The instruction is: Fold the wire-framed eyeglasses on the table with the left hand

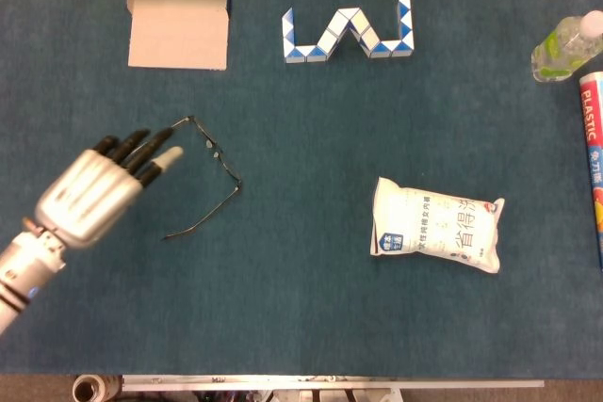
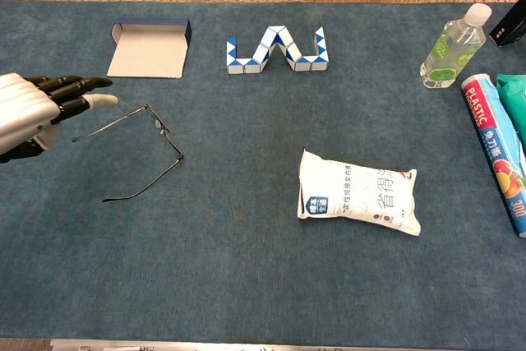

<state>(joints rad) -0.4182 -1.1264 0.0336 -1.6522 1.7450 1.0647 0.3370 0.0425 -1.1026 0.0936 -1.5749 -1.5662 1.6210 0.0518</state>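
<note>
— Where are the eyeglasses (image 1: 203,176) found?

— They are laid open on the blue table (image 1: 301,308), both temples spread, just beyond the fingertips (image 1: 170,153) of the left hand (image 1: 94,190). In the head view the far temple's tip is overlapped by those fingertips; whether it is touched cannot be told.

— And how is the hand held?

— Its fingers are stretched out and slightly spread, and nothing is gripped. The right hand is seen in neither view.

— What else is placed around it?

— An open cardboard box (image 1: 178,28) is set ahead of the hand, farther up the table. A blue-and-white folding puzzle (image 1: 349,33) is stood past the glasses. A white packet (image 1: 435,233) is laid well apart from the hand, to the right of the frames, and a clear bottle (image 1: 565,46) and a plastic-wrap roll (image 1: 592,157) are kept at the far edge.
</note>
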